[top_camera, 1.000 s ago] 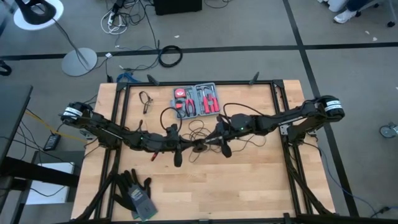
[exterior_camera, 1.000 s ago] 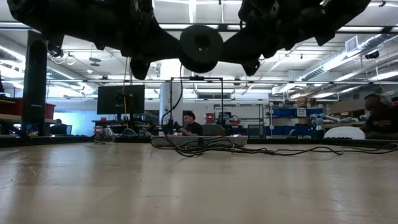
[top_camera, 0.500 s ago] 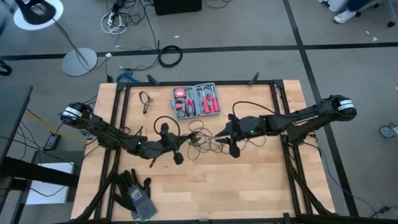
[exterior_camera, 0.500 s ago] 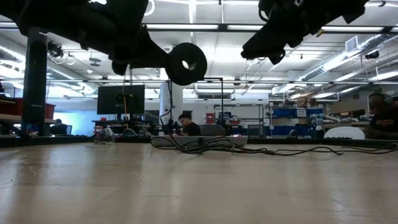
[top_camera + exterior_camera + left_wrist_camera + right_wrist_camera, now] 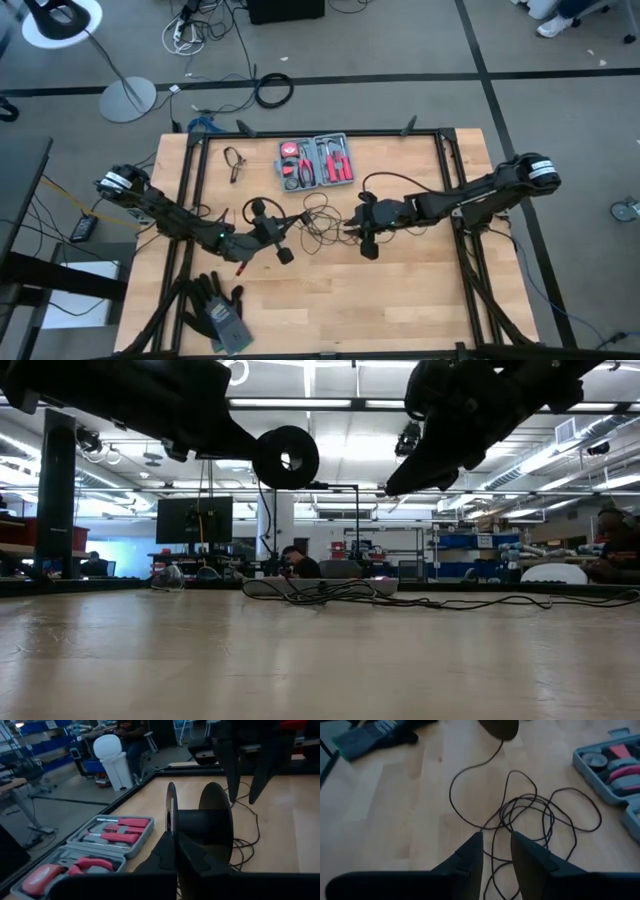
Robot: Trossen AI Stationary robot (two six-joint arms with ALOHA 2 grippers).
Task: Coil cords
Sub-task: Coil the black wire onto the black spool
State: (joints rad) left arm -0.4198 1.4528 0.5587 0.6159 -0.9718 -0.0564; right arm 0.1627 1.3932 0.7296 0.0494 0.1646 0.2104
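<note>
My left gripper [image 5: 175, 852] is clamped on the spool [image 5: 270, 228], held above the table. The wire [image 5: 530, 812] runs from it into a loose tangle on the wood beside the tool kit [image 5: 316, 162]. My right gripper [image 5: 496, 851] hovers over the tangle, fingers slightly apart, empty. Risk: pulling knots the loops, or snags the kit.

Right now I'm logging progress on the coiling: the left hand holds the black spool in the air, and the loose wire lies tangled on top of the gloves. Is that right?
Not quite. The left hand does hold the black spool in the air, but the loose wire lies tangled on the bare wood beside the red tool kit; the gloves sit apart at the near edge. The high view shows this.
</note>
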